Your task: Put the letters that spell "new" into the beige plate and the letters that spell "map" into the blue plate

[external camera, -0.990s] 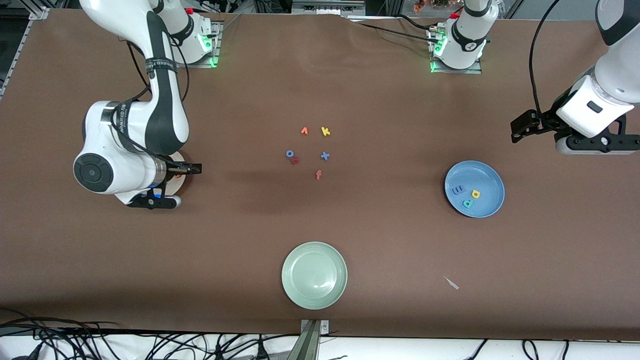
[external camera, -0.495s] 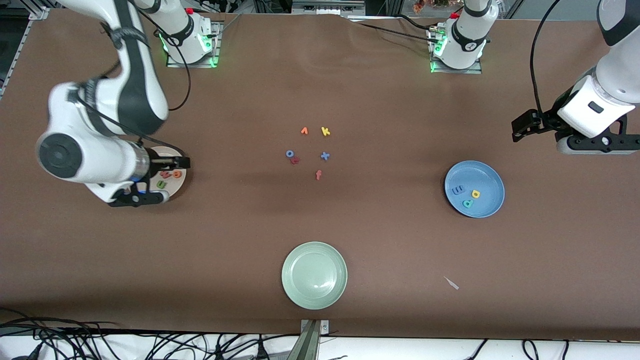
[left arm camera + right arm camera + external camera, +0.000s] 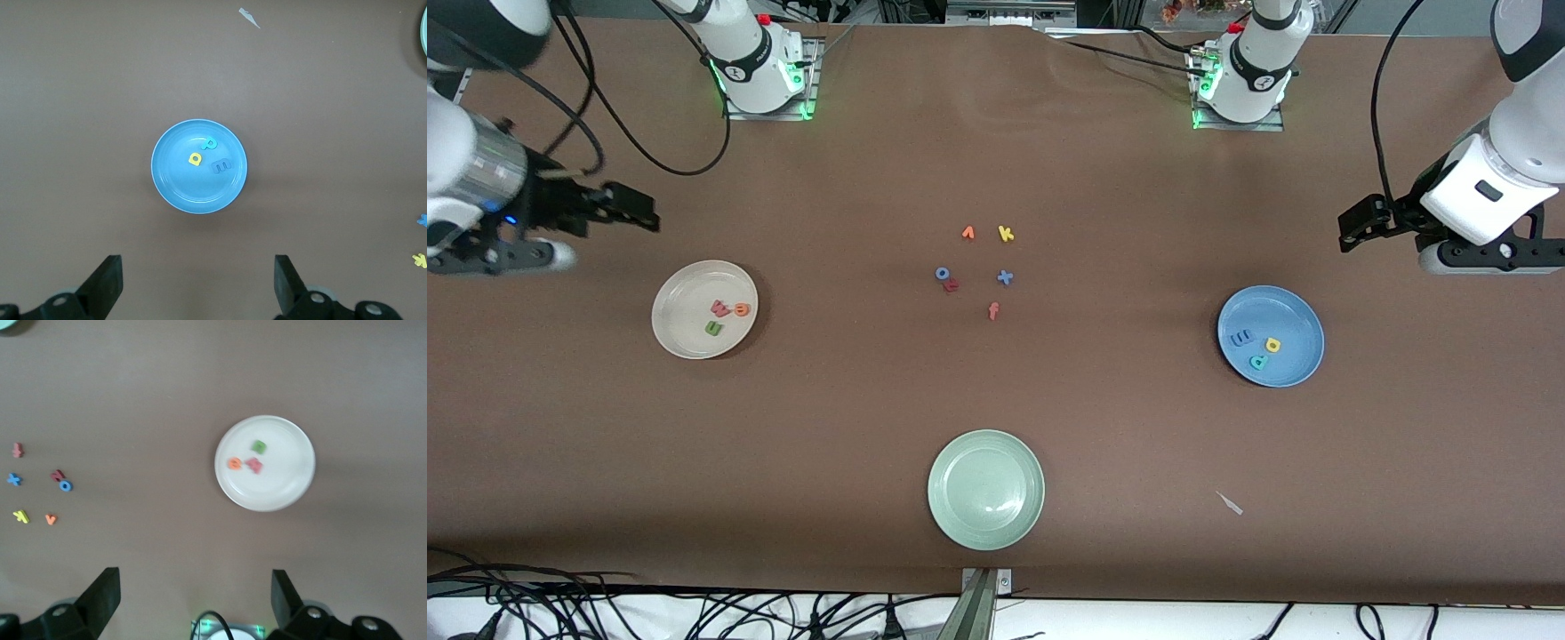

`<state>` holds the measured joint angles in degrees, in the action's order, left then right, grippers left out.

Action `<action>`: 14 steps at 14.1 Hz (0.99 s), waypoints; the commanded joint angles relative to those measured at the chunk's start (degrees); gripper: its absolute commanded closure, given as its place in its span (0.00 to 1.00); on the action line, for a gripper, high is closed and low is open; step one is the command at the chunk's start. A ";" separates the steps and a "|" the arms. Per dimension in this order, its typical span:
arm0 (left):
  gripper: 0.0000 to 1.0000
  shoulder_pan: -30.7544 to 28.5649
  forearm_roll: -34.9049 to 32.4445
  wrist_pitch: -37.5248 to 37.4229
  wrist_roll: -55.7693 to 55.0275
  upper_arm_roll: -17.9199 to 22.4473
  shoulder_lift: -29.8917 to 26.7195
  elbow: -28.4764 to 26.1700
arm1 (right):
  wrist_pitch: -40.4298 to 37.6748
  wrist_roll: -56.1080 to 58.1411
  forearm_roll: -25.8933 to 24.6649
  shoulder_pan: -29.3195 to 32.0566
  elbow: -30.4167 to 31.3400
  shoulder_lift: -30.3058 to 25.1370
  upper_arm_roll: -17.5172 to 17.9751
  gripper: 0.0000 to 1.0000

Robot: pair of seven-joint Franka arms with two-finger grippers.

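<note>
Beige plate (image 3: pixel 704 308) and blue plate (image 3: pixel 1270 335) sit on brown worktop (image 3: pixel 996 400); left hand (image 3: pixel 197 283) and right hand (image 3: pixel 195 597) both open, empty.

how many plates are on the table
3. The beige plate sits toward the right arm's end, the blue plate toward the left arm's end, and the green plate lies between them, nearest the front camera. None looks hidden.

Beige plate (image 3: pixel 676 333) holds green (image 3: pixel 712 328), orange (image 3: pixel 742 309) and pinkish-red (image 3: pixel 721 308) letters; blue plate (image 3: pixel 1294 313) holds blue (image 3: pixel 1241 339), yellow (image 3: pixel 1272 345) and teal (image 3: pixel 1259 362) letters.
</note>
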<state>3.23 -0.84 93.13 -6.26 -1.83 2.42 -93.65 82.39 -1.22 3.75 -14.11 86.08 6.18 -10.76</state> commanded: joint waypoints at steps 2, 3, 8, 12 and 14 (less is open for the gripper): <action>0.00 -0.06 1.10 -0.85 1.51 0.42 -1.19 -0.48 | 1.98 -0.89 -2.87 1.81 4.36 -1.53 1.18 0.00; 0.00 -0.06 1.10 -0.85 1.43 0.42 -1.19 -0.48 | 1.90 -0.89 -3.04 1.20 4.01 -1.09 1.18 0.00; 0.00 -0.06 1.10 -1.11 1.43 0.42 -1.28 -0.48 | 2.59 -1.24 -2.52 1.37 2.25 0.67 1.09 0.00; 0.00 -0.06 1.10 -1.29 1.43 0.42 -1.19 -0.48 | 6.63 -1.33 -2.25 1.72 2.25 0.76 0.83 0.00; 0.00 -0.06 1.10 -1.29 1.43 0.42 -1.28 -0.48 | 7.69 -1.33 -2.25 1.46 2.25 0.76 0.91 0.00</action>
<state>3.23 -0.84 92.54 -6.26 -1.69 2.42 -93.65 89.50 -1.98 1.73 -12.87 89.17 6.63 -10.25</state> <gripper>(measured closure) 0.000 0.000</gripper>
